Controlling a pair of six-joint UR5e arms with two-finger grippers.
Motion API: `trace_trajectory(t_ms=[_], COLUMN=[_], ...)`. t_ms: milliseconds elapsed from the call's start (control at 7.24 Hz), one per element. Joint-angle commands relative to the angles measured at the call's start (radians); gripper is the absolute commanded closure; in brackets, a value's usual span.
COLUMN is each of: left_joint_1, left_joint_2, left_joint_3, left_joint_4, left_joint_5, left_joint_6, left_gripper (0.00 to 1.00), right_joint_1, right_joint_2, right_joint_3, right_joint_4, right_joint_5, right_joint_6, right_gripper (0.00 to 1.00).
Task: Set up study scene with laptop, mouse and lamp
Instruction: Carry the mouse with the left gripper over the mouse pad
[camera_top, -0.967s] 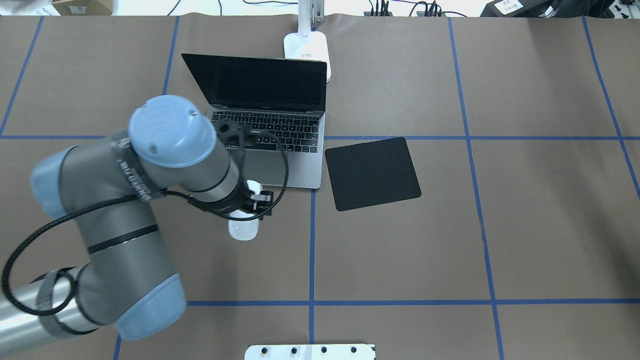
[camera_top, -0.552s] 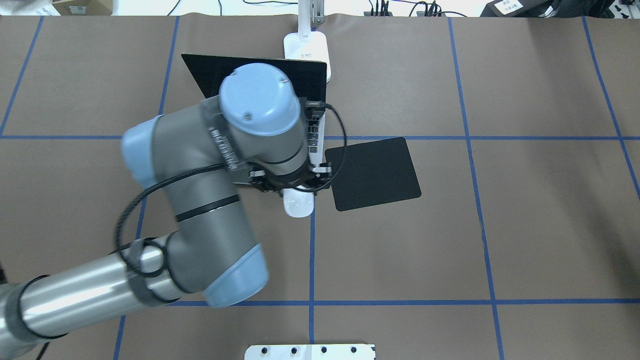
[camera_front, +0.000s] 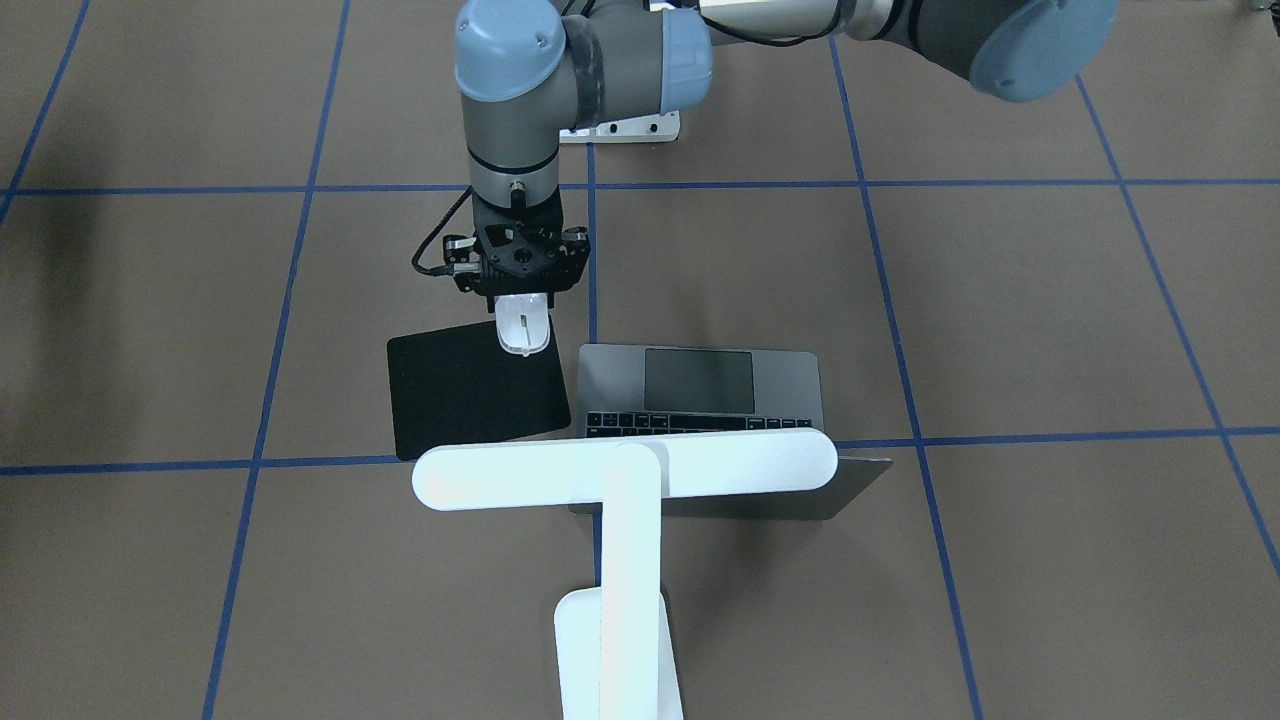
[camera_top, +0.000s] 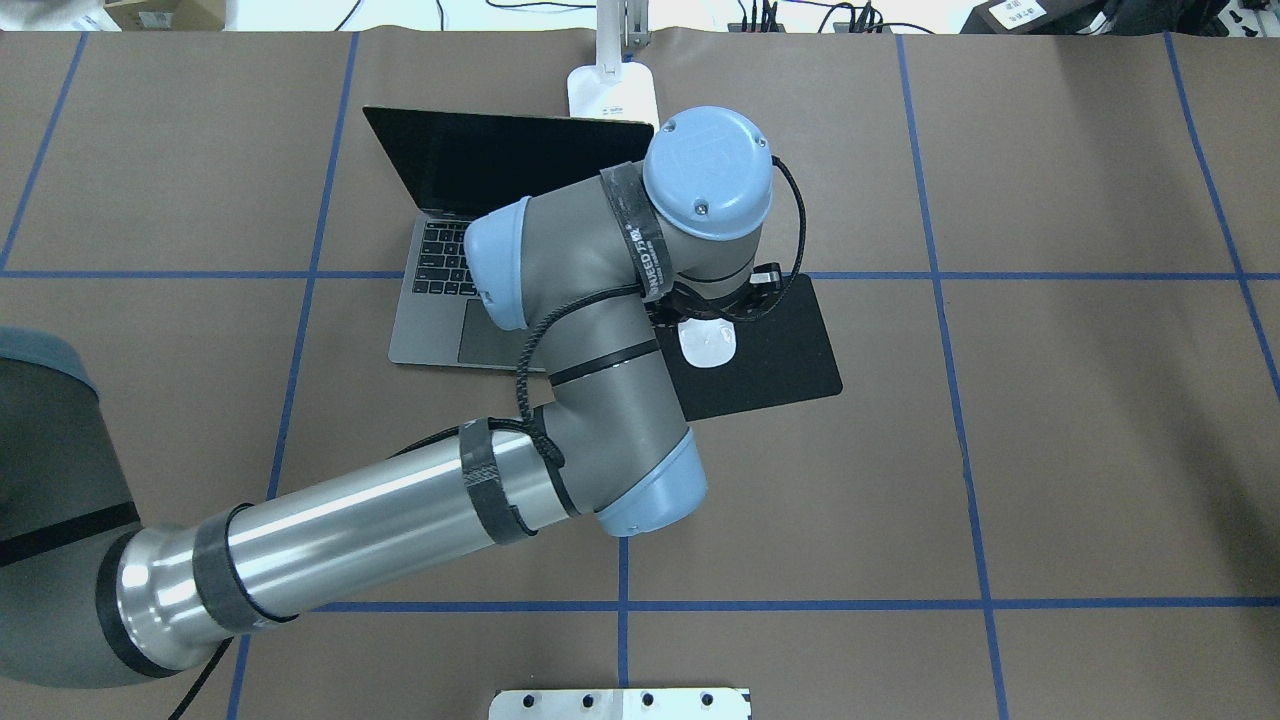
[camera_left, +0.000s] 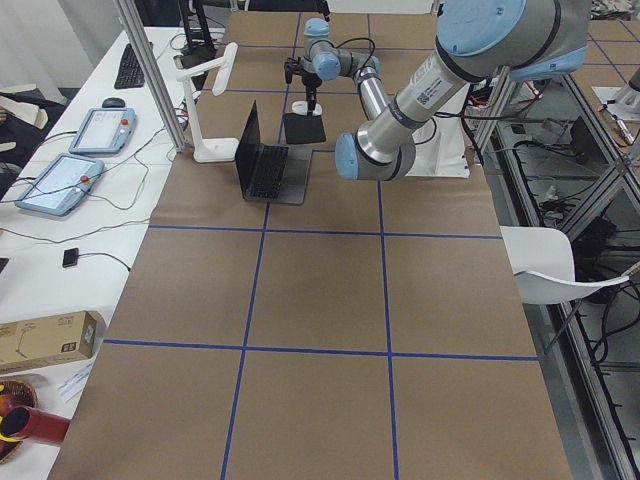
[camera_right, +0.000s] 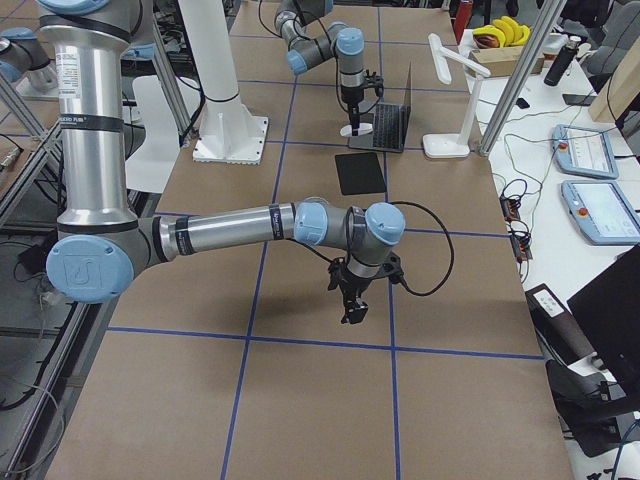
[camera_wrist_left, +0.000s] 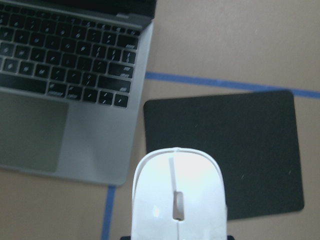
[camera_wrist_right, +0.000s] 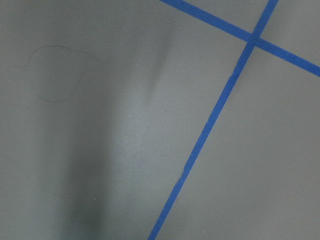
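My left gripper is shut on the white mouse and holds it over the near left part of the black mouse pad. The mouse also shows in the overhead view and fills the bottom of the left wrist view. The open grey laptop sits just left of the pad. The white T-shaped lamp stands behind the laptop, with its base at the table's far edge. My right gripper hangs over bare table far from these things; I cannot tell whether it is open or shut.
A white bolted pedestal stands at the table's near edge. Blue tape lines cross the brown table cover. My left arm reaches over the laptop's right half.
My left arm has carried the mouse to the right, from the table in front of the laptop to over the black pad.
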Motion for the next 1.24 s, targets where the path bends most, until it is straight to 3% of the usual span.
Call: trace_trajectory(t_ms=[0,414,967,1105], left_joint_1=[0.032,0.093,0.132,0.133], left_joint_2=[-0.087,-0.080,-0.018,-0.016], left_joint_3=[0.157,0.238,0.226,0.224], left_joint_4=[-0.084,-0.197,-0.196,-0.195], left_joint_5=[0.098,0.268,0.339,0.339], left_joint_6=[-0.054,-0.070,-0.116,-0.116], left_gripper=[0.87,0.87,0.86,0.77], right_joint_1=[-0.001,-0.001,0.000,0.000], right_joint_2=[0.007,0.007,0.006,0.006], right_joint_3=[-0.002,0.002,0.005,0.005], right_joint_4=[0.000,0.000,0.000,0.000], right_joint_5=[0.011,0.025,0.033,0.033], right_joint_6=[0.014,0.022,0.020,0.022], right_gripper=[0.00,0.00,0.00,0.00])
